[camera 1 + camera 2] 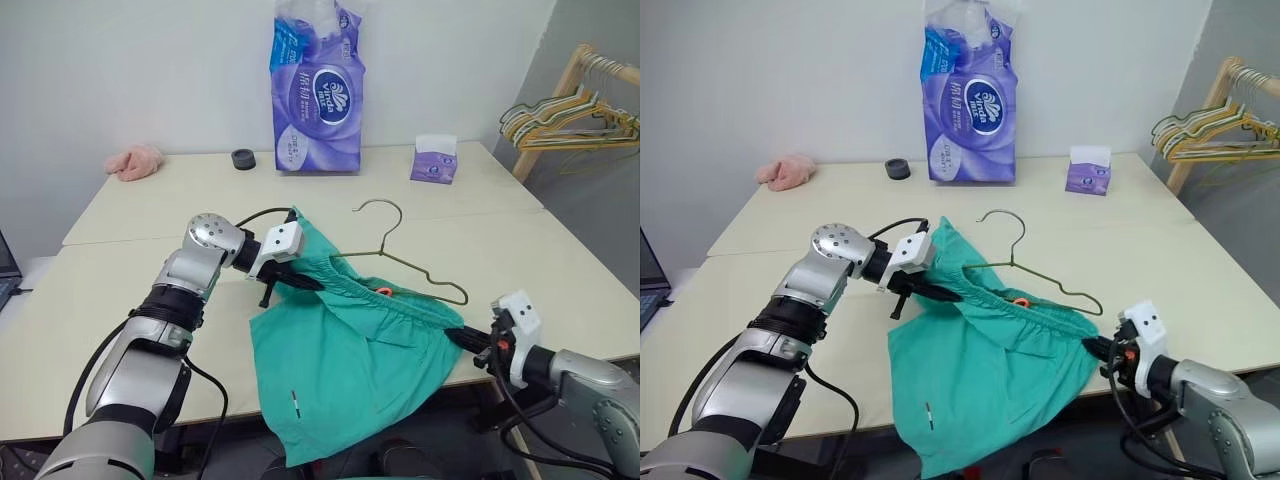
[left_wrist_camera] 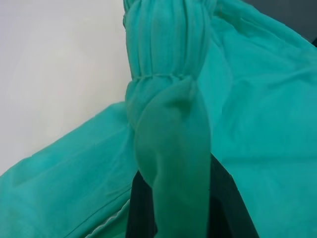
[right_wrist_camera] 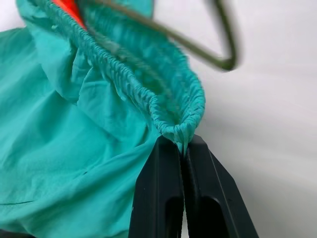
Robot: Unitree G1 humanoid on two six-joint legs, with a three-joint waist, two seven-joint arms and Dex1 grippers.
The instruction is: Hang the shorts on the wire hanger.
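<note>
The teal-green shorts [image 1: 340,360] lie at the table's front edge, their legs hanging over it, with a small white mark low on the cloth. My left gripper [image 1: 312,283] is shut on the left end of the gathered waistband [image 2: 166,54]. My right gripper [image 1: 455,336] is shut on the waistband's right end [image 3: 181,119], its black fingers [image 3: 161,188] pinching the fold. The thin olive wire hanger [image 1: 405,262] is partly inside the waistband opening, hook pointing away from me, its left part hidden under the cloth. A small orange bit [image 1: 383,290] shows at the waistband.
At the back of the table [image 1: 560,270] stand a purple tissue pack [image 1: 318,95], a small purple tissue box [image 1: 434,160], a black ring [image 1: 243,159] and a pink cloth lump [image 1: 135,161]. A wooden rack with coloured hangers [image 1: 575,110] stands right of the table.
</note>
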